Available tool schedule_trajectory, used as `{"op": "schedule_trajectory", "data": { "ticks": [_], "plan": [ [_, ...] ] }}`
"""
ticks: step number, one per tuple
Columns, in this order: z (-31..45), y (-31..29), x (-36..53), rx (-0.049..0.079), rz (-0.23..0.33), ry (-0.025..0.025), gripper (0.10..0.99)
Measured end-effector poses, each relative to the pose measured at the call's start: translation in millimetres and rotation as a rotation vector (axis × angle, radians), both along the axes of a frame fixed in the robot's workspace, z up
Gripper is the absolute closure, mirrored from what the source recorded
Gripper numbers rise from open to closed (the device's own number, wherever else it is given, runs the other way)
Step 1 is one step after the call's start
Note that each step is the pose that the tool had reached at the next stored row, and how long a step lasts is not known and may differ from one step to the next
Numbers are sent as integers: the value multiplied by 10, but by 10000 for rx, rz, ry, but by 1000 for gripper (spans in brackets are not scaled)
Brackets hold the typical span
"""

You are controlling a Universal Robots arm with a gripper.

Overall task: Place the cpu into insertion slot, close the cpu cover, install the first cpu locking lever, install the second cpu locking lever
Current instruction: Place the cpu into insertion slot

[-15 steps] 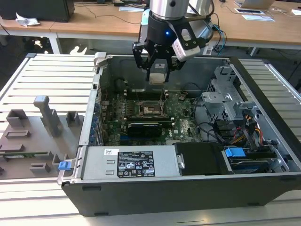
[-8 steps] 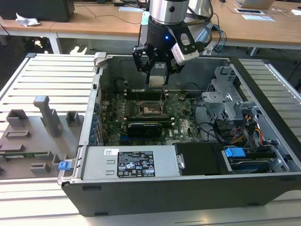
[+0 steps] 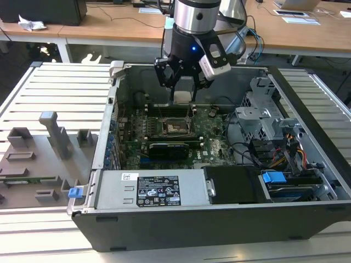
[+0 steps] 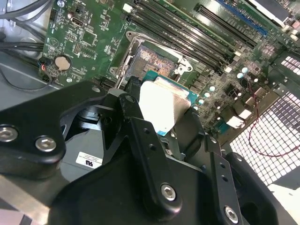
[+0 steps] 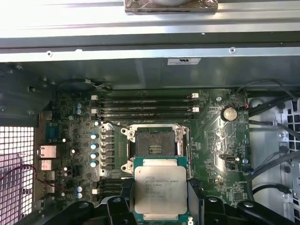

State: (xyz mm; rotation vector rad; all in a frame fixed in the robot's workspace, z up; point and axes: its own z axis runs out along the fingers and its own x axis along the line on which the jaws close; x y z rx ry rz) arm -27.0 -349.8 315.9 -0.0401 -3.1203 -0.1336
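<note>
Holding the cpu (image 5: 160, 187), the tool (image 5: 160, 199) hangs near the (uncovered) insertion slot (image 5: 156, 146).

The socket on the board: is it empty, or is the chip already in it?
Empty. The socket shows bare pins in the first wrist view; the gripper holds the chip outside it.

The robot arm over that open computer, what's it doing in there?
The robot arm's gripper is holding the cpu, a flat silver square chip, pinched between its fingers. It hovers above the motherboard inside the open computer case, close to the insertion slot. That slot is empty, with its pale pin field showing, so the chip is not in yet.
</note>
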Motion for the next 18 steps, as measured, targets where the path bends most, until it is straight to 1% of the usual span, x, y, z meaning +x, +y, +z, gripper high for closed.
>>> {"op": "schedule_trajectory", "data": {
  "ticks": [4,9,14,18],
  "plan": [
    [-57,0,0,0,0,-1,545],
    [-94,0,0,1,0,-1,545],
    [-151,0,0,1,0,-1,545],
    [-182,0,0,0,0,-1,545]
  ]
}}
